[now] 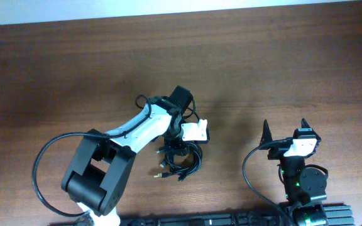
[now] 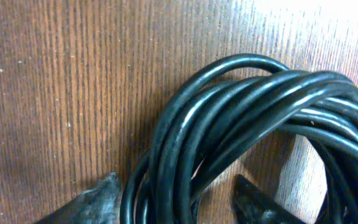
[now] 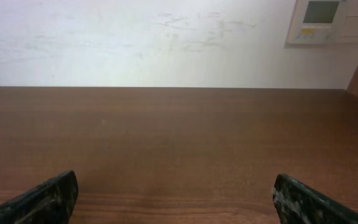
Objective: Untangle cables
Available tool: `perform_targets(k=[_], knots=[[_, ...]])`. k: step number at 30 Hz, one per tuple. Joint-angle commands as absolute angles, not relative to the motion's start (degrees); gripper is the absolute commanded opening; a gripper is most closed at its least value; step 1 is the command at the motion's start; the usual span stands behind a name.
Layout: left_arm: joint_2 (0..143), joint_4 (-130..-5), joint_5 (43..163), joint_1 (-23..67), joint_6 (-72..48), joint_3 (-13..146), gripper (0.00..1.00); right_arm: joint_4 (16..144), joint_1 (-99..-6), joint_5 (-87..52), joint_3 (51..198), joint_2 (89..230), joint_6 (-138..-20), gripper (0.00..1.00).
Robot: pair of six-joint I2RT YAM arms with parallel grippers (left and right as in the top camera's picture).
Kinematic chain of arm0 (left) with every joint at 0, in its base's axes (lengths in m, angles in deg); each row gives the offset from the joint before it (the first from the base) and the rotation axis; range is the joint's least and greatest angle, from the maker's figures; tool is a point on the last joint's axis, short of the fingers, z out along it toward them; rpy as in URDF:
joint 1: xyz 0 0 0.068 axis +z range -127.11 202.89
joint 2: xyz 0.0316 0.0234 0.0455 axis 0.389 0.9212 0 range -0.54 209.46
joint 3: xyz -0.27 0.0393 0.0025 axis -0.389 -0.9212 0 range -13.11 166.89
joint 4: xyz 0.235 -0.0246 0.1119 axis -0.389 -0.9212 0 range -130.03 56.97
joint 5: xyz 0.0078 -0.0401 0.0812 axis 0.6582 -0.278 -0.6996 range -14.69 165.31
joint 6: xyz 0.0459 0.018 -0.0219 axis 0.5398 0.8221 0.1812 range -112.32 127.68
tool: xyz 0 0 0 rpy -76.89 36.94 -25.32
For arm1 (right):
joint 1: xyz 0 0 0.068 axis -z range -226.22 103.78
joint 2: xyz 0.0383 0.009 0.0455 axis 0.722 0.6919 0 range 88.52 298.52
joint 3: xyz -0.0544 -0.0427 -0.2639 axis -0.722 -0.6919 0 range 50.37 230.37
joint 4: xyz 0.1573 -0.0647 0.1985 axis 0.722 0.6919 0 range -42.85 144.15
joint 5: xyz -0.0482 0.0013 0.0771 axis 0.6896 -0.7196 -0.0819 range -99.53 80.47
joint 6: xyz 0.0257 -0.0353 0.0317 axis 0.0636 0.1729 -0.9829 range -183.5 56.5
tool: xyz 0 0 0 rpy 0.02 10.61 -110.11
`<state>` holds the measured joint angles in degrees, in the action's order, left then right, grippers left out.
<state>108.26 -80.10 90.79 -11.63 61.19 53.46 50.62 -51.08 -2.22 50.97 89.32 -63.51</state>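
The cables [image 1: 182, 162] lie as one tangled coil of thin black cords on the wooden table [image 1: 74, 69], with small plug ends [image 1: 159, 175] sticking out at its lower left. My left gripper [image 1: 177, 148] points down onto the top of the coil. In the left wrist view the glossy strands [image 2: 241, 106] run between its fingers [image 2: 95, 200]; the left finger is close against the bundle, while bare wood shows before the right one. The jaws of the left gripper [image 2: 176, 200] are partly closed around the strands. My right gripper [image 1: 285, 129] stands wide open to the right, away from the coil, holding nothing [image 3: 176, 196].
A pale wall [image 3: 135, 37] with a small control panel [image 3: 325, 18] rises beyond the table's far edge. The arm bases and their thicker black wires [image 1: 39, 169] sit along the near edge.
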Motion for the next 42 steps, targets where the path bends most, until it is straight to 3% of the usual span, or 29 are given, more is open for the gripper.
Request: perform_targets(k=[1, 3, 20, 32, 42], knots=[[109.2, -80.0, 90.7, -12.0, 60.8, 54.2, 0.17, 51.0, -50.7, -1.1, 50.7, 88.7, -63.8, 0.99], [109.2, -79.8, 90.7, -12.0, 60.8, 54.2, 0.0, 51.0, -50.7, -1.1, 50.7, 88.7, -63.8, 0.98], [109.0, -80.2, 91.0, -12.0, 45.9, 57.0, 0.0, 51.0, -50.7, -1.1, 50.7, 88.7, -63.8, 0.99], [100.6, -80.4, 106.2, -12.0, 46.3, 65.2, 0.0, 51.0, -50.7, -1.1, 50.7, 88.7, -63.8, 0.99], [95.0, -79.9, 109.1, -11.9, 48.0, 65.2, 0.0, 51.0, -50.7, -1.2, 50.7, 88.7, -63.8, 0.99]])
